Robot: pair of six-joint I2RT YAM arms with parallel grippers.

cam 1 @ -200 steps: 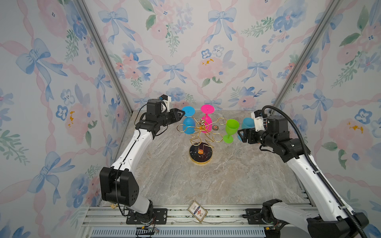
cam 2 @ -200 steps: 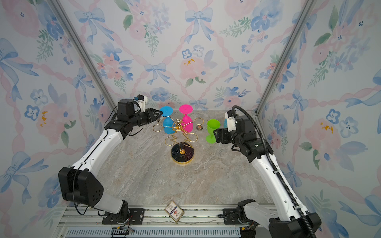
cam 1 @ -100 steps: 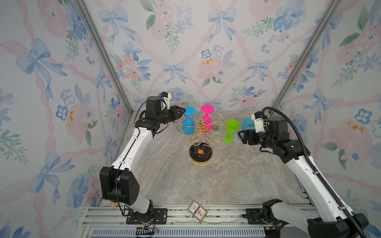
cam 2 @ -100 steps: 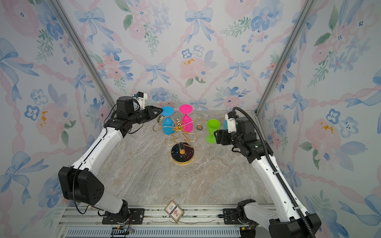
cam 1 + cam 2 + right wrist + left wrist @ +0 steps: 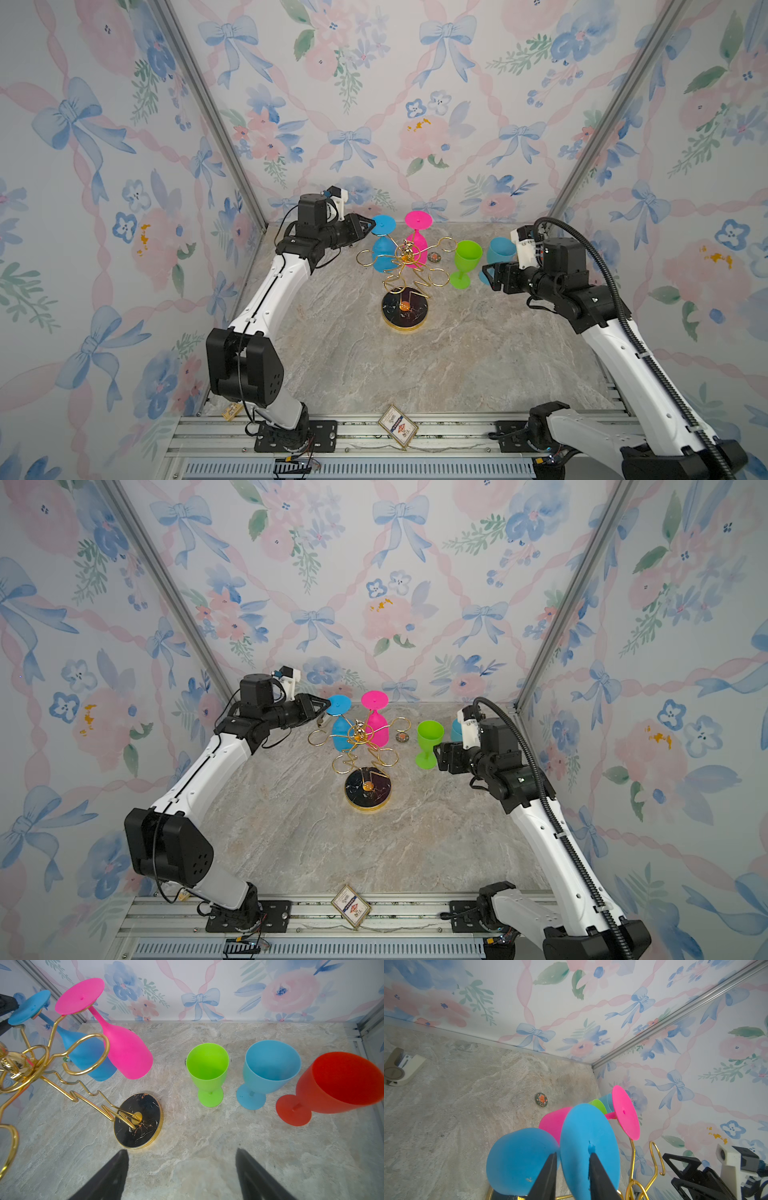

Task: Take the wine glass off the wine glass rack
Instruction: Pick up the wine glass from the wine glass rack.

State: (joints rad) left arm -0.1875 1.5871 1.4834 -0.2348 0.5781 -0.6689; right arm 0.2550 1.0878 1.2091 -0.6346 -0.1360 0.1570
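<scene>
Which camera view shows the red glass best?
The right wrist view: the red glass stands there on the table, bowl and foot both visible, beside the light blue glass. Neither the top views nor the left wrist view shows it at all.

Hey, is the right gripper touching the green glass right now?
Apart. The right wrist view shows bare table separating the green glass from the open fingers of the right gripper.

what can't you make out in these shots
- Red plastic wine glass: hidden in both top views, behind the right arm.
- Left gripper at the hanging blue wine glass's foot: whether it pinches, left wrist view leaves unclear.
- Small round token: design too small in both top views.
</scene>
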